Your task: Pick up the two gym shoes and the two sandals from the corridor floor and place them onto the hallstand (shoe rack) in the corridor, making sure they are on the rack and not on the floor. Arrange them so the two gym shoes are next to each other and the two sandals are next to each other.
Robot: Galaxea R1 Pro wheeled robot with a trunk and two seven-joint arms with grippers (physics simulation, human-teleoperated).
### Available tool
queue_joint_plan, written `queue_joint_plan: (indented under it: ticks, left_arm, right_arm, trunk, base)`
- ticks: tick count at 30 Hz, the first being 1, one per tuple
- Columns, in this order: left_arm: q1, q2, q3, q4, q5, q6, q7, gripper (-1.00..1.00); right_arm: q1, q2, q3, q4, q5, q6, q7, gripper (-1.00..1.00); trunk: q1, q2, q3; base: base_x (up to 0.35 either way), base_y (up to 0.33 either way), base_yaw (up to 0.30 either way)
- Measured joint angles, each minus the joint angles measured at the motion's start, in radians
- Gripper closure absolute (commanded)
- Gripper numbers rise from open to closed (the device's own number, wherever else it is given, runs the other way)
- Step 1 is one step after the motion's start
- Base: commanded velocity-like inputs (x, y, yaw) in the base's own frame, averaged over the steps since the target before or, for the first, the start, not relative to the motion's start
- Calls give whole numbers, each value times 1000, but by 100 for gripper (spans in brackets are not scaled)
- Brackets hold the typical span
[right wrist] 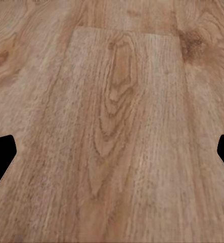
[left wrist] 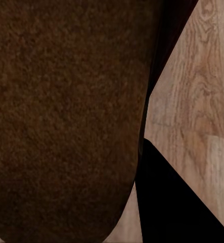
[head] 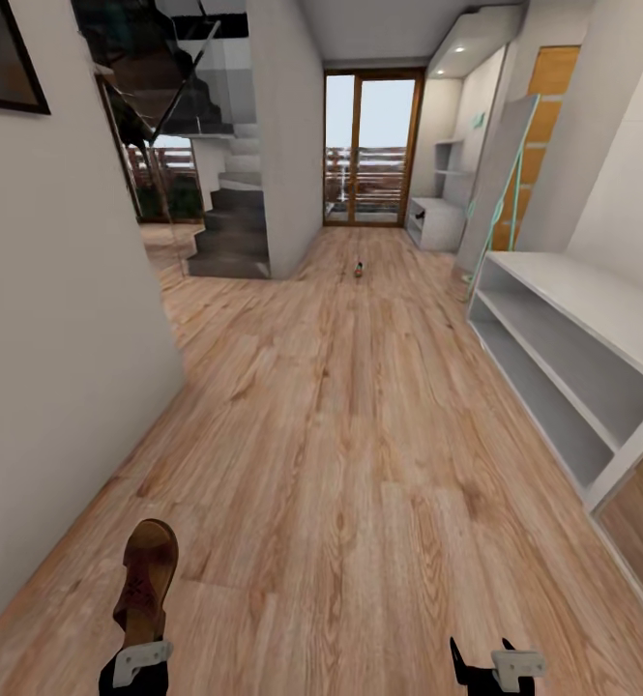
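Held low at the head view's seven o'clock corner, a brown sandal (head: 147, 578) rises from the left gripper (head: 139, 657), its heel end clamped at the gripper and its rounded toe pointing toward twelve o'clock, clear above the corridor floor (head: 340, 435). At five o'clock the right gripper (head: 490, 665) hangs over bare planks with nothing between its fingers, which stand apart. A plain low white shelf unit (head: 572, 358) lines the wall at three o'clock. Far down the corridor at one o'clock stands the hallstand (head: 439, 220), pale, with stepped upper shelves, beside the glass door (head: 371, 145). A small dark object (head: 359, 270) lies on the floor near twelve o'clock, too small to identify. Grey stairs (head: 226, 227) climb at eleven o'clock. From the left wrist, the sandal's (left wrist: 61, 121) brown surface sits pressed right against the camera, with one dark finger (left wrist: 177, 202) beside it and floor (left wrist: 203, 101) beyond. From the right wrist, two dark fingertips (right wrist: 0, 157) sit wide apart at opposite edges, with wood-grain planks (right wrist: 117, 126) between them.
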Motion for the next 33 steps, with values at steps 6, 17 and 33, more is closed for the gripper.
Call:
queue_joint_plan:
  ticks: [6,17,33]
  left_arm:
    - [0,0,0,1,0,0,1,100]
    - [0,0,0,1,0,-1,0,100]
    - [0,-1,0,1,0,-1,0,100]
  right_arm:
    - [0,0,0,0,0,0,0,-100]
    - [0,0,0,0,1,-1,0,-100]
    - [0,0,0,0,1,-3,-1,-100]
  trunk:
    - [0,0,0]
    - [0,0,0]
    - [0,0,0]
  base:
    - [337,0,0]
    - [337,0,0]
    - [337,0,0]
